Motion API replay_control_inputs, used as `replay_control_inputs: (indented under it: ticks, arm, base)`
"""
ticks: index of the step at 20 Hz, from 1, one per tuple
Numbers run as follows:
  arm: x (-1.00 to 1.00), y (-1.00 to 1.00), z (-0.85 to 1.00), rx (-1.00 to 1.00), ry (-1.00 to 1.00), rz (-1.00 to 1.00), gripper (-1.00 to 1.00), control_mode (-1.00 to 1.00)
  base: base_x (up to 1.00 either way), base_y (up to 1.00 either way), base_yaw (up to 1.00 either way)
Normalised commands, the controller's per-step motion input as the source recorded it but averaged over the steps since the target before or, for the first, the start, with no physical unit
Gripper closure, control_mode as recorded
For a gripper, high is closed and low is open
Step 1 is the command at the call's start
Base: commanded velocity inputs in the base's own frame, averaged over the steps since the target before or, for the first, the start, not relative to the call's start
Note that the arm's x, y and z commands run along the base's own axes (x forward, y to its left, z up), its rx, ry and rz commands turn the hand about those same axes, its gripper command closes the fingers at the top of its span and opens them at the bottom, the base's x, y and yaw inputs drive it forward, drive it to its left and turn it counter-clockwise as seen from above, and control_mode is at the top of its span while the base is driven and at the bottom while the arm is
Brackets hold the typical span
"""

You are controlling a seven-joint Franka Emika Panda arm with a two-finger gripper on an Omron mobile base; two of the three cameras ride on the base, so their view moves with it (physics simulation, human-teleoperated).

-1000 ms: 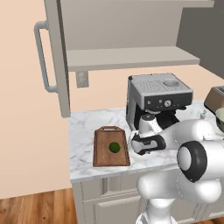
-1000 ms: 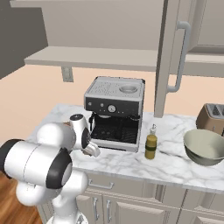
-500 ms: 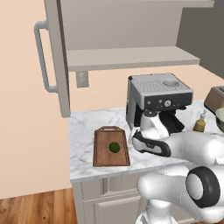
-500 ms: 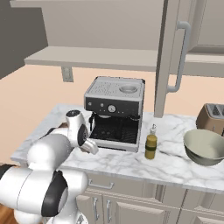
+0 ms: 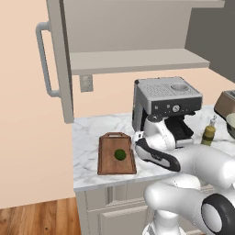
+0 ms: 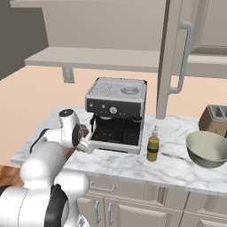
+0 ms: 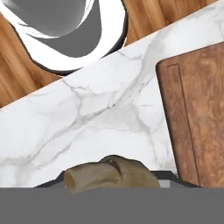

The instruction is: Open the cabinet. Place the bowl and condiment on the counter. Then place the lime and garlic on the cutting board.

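1. Right, gripper (image 5: pixel 137 143) hangs low just beside the cutting board's (image 5: pixel 110 163) long edge nearest the coffee machine (image 5: pixel 165 98), fingers clamped on the garlic (image 7: pixel 109 175); the tan bulb sits between them in the hand view.
2. Risk no. 1: in the hand view the garlic is over bare marble counter (image 5: pixel 87 137), w/ the board off to one side. Let go here and it lands on the counter, not the board.
3. Risk no. 2: the counter's front edge and the wood floor show close by in that view. A round bulb dropped from height could roll over the edge, prob. lost to the floor.
4. Risk no. 3: the lime (image 5: pixel 120 154) sits mid-board. A sideways sweep that's too low could knock it, or catch the board's raised edge and shove the board.
5. Risk no. 4: grip looks to be near the bulb's end, so it may slip out early, tho hard to judge.
6. Containers: cabinet (image 5: pixel 57 59) stands open, its shelf looks bare from both base views.
7. Bowl (image 6: pixel 195 135) is on the counter by the toaster (image 6: pixel 215 119), nothing visible inside.
8. Condiment (image 6: pixel 153 146) stands upright btw. the bowl and the coffee machine, cap on.
9. Board carries the lime alone; garlic not yet on it.
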Motion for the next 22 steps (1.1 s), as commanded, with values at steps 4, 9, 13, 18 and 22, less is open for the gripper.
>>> replay_control_inputs:
  ticks: [4, 9, 13, 18, 22]
  arm:
    - [0.16, 0.27, 0.15, 0.00, 0.00, 0.00, 1.00, -1.00]
    - [0.29, 0.24, 0.16, 0.00, 0.00, 0.00, 1.00, -1.00]
    - [0.36, 0.23, 0.14, 0.00, 0.00, 0.00, 1.00, -1.00]
    - [0.33, 0.28, 0.04, 0.00, 0.00, 0.03, 1.00, -1.00]
    - [0.28, 0.34, 0.00, 0.00, 0.00, 0.04, 1.00, -1.00]
  base:
    - [0.00, 0.00, 0.00]
    - [0.00, 0.00, 0.00]
    - [0.00, 0.00, 0.00]
    - [0.00, 0.00, 0.00]
    - [0.00, 0.00, 0.00]
